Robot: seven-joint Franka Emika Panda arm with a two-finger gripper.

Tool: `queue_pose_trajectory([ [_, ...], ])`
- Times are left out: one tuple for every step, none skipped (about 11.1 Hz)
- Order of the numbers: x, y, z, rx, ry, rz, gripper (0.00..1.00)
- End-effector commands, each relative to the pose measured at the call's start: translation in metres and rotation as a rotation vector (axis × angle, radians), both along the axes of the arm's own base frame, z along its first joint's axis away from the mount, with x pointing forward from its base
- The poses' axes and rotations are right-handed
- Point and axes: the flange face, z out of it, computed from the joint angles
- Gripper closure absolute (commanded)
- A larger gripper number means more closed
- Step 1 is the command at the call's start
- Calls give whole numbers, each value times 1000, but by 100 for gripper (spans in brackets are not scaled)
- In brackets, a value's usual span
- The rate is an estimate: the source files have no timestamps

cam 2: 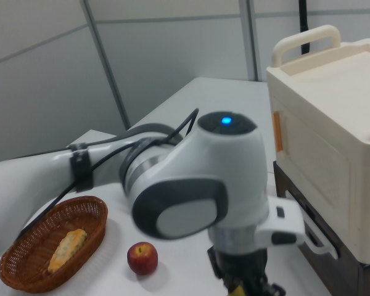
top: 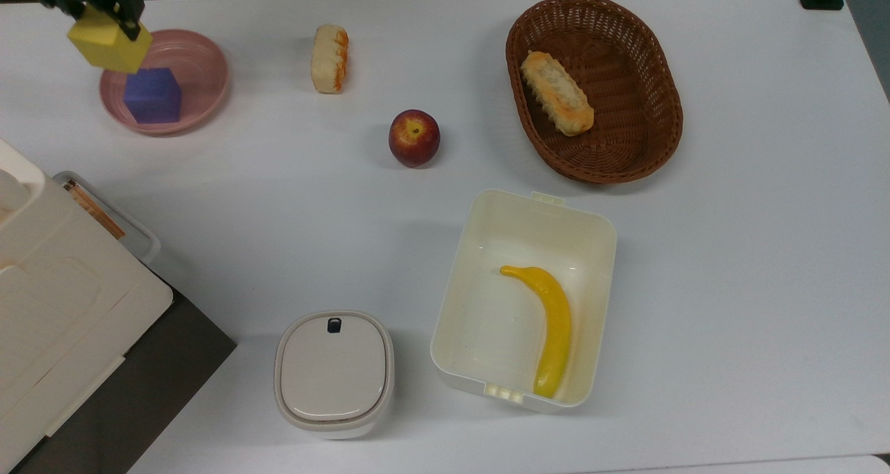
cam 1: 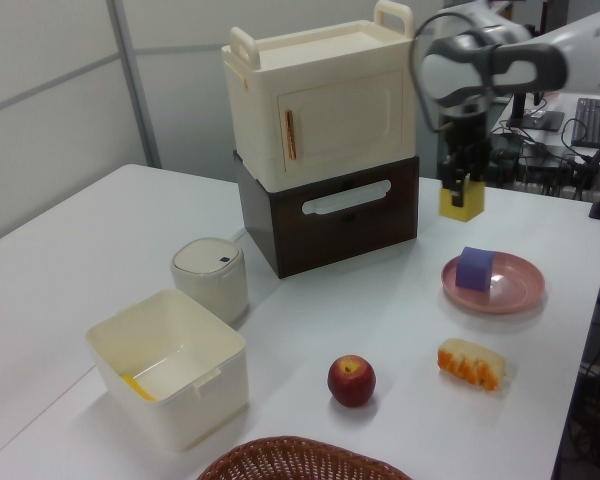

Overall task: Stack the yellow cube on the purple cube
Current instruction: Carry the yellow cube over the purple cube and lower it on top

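- Pinching the yellow cube (top: 110,40) between its two fingers, the gripper (top: 104,17) hangs in the air at the upper left corner of the top view; in the left view the yellow cube (cam 1: 461,199) sits at the upper right, clearly above the table (top: 730,251).
- The purple cube (top: 152,95) lies inside the pink plate (top: 205,64), just below and to the right of the yellow cube in the top view. The two cubes are apart, not touching.
- The brown wicker basket (top: 653,147) at the upper right of the top view holds one bread roll (top: 557,92).
- A second bread roll (top: 329,58) lies on the bare table at the upper middle, and a red apple (top: 414,137) lies below it, near the centre.
- The open cream box (top: 591,227) in the lower middle holds a yellow banana (top: 550,327).
- A small cream container with a closed lid (top: 334,372) stands to the left of this box.
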Motion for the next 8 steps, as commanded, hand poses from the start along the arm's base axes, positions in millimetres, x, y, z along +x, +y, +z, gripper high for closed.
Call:
queue_pose_trajectory([
  [-35,6,-16,40,-32,49,95],
  [-43,2,-22,48,-32,63,95],
  [-43,0,-31,57,-18,80,95],
  [-37,-2,-45,66,4,76,95],
  [-29,-6,-52,62,8,73,95],
  [-23,-10,-62,59,14,74,95],
  [-15,-12,-68,42,0,75,95],
  [-6,-15,-77,26,-11,77,95],
])
